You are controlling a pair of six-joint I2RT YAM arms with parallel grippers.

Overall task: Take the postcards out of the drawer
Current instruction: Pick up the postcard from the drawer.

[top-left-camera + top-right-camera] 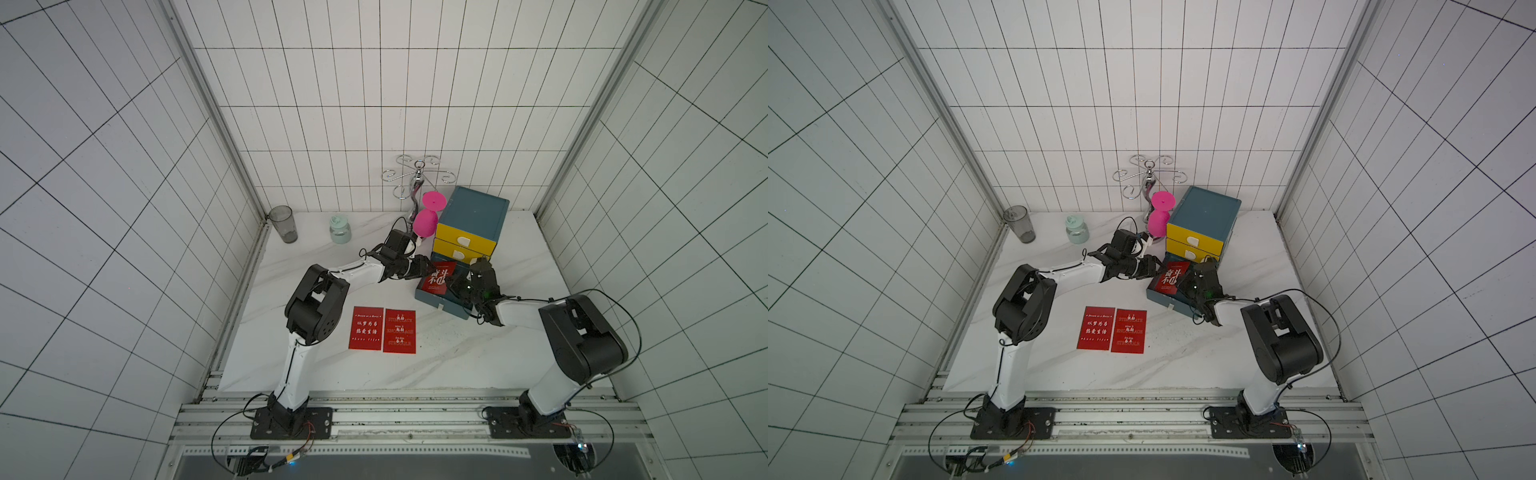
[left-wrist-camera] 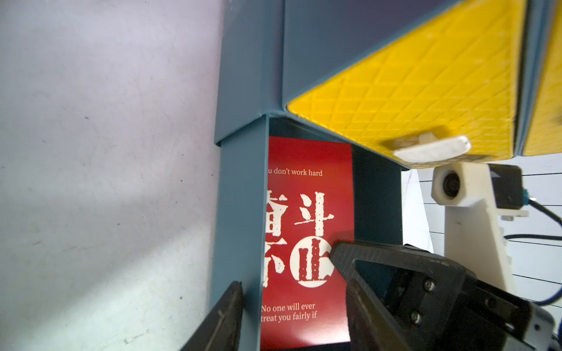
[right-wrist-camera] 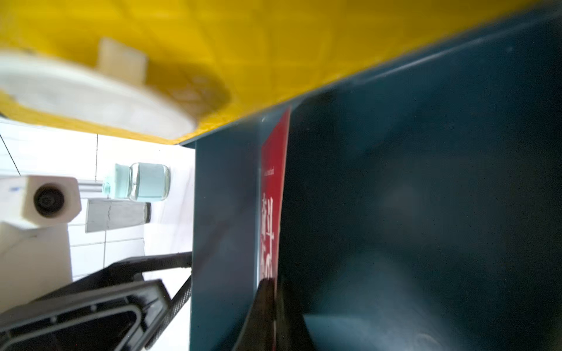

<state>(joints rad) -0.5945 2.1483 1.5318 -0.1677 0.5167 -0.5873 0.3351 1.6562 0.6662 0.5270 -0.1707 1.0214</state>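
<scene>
Right claw (image 3: 272, 284) fills the close view, and it's clamped tight on the near edge of a red card (image 3: 272, 182), pinched thin between its two fingers! That card is tipped up off the floor of the open drawer (image 3: 225, 212). Its white lettering faces the left arm, close to the drawer wall on that side, and it's not yet out of the drawer.

Over to the left claw (image 1: 424, 267): jaws apart at a middling width, holding nothing, one finger (image 2: 226, 316) outside that same wall.

In both top views the drawer is the bottom one of a teal cabinet (image 1: 473, 208), pulled out toward the front edge. The two yellow drawers above it are closed. The cabinet stands at the back edge of the counter (image 1: 498, 353), toward the right corner.

Out on the counter, a second card (image 1: 365, 328) and a third card (image 1: 400, 331) lie flat, side by side, left of centre toward the front edge and close to the drawer's front left corner.

Back left corner: a grey tumbler (image 1: 283, 224) and a green jar (image 1: 340, 229). A pink goblet (image 1: 424, 226) and a wire rack (image 1: 415, 178) sit just beside the cabinet.
</scene>
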